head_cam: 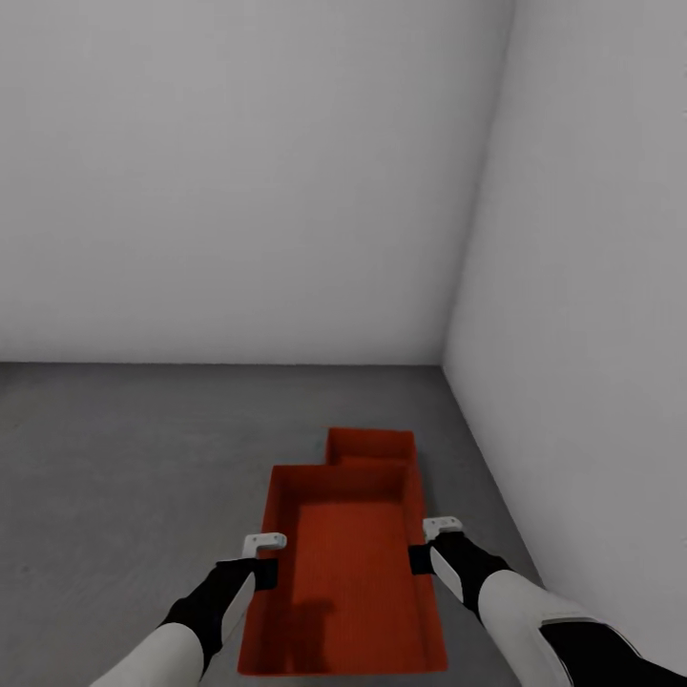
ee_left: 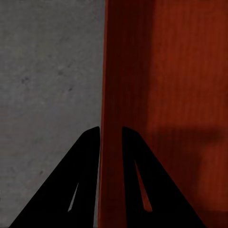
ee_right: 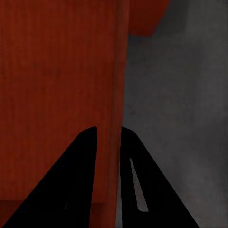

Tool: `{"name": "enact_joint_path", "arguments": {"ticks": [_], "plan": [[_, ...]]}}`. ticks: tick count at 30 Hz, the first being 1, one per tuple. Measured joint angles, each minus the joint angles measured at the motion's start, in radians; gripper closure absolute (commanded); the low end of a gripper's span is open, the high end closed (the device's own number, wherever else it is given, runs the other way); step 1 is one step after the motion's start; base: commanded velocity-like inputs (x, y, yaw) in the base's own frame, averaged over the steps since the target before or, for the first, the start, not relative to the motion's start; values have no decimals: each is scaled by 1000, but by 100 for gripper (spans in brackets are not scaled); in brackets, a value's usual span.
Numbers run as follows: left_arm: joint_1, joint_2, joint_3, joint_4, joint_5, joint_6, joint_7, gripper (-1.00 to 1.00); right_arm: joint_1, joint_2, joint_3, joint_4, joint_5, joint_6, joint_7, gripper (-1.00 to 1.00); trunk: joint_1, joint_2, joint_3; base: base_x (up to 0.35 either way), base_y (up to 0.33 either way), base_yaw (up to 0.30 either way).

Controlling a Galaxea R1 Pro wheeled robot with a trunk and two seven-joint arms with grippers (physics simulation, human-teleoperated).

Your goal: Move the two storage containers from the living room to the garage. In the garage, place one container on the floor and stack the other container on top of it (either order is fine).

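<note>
Both pincers (head_cam: 265,558) (head_cam: 426,544) clamp the empty near container (head_cam: 353,582).

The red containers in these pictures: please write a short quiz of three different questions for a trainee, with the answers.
1. True or false: both tools grip the near container, one on each long wall.
2. Multiple choice: the far container is (A) on a shelf, (B) low by the corner beyond the near one, (C) inside a car.
3. Fill in: the floor under the containers is grey ____.

Key:
1. True: the left tool pinches the left wall, the right tool the right wall; each wrist view shows a wall between the fingers.
2. B.
3. Concrete.
</note>
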Motion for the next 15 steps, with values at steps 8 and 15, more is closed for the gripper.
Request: {"name": "enact_joint_path", "arguments": {"ticks": [8,15], "plan": [[-1,-1,-1,0,1,0,1,100,0,-1,0,0,-1,0,2,100,0,0,0,45,35,-238],[0,0,-1,0,0,1,0,100,0,0,0,1,0,0,0,100,0,0,0,38,-23,-77]]}}
